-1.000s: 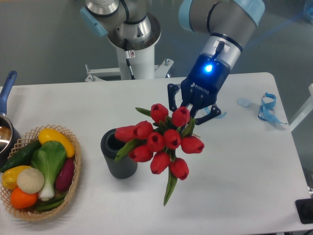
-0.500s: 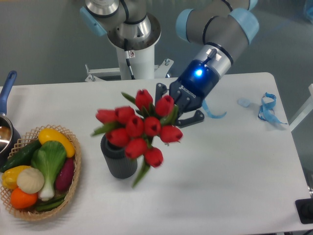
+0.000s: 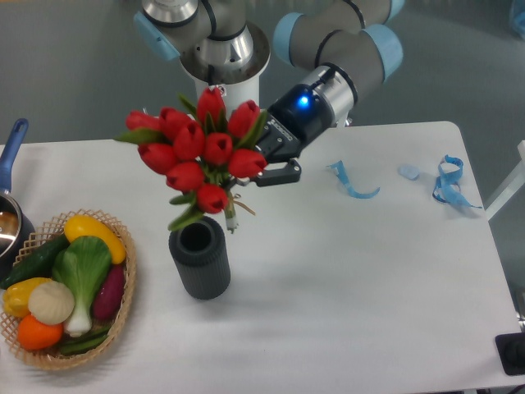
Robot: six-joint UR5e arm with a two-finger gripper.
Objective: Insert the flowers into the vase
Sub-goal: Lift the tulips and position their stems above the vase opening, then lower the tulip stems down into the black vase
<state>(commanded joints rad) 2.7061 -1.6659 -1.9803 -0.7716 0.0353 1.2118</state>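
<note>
The gripper (image 3: 261,162) comes in from approx 2 o'clock of the vase (image 3: 199,261), fingers clamped on the flowers (image 3: 198,152), somewhere behind the buds; the exact contact pt is hidden by leaves and blooms. The bunch hangs in the air above the vase, heads tilted toward 10–11 o'clock, stem ends pointing down toward 5 o'clock, tips just above the vase mouth and near its 1–2 o'clock rim. Vase stands upright on the table (image 3: 369,271), mouth open and dark, nothing in it yet.

Judged step: lining up stems w/ the mouth, prior to lowering. To do it well, the bunch prob needs to come more upright so the stems point straight down, not slanted. The stem tips should be centred over the mouth, shifted a bit toward 7–8 o'clock from where they look now. One loose green leaf droops at the 8 o'clock side of the stems and could catch the rim. Descent should be slow & vertical; a sideways push on the rim could tip the vase. Release only once stems are well inside, since the heads are wider than the vase and top-heavy.

Elsewhere: wicker basket (image 3: 111,332) of vegetables at 9 o'clock of the vase, well apart; blue ribbon scraps (image 3: 353,182) at 2–3 o'clock, out of the way.
</note>
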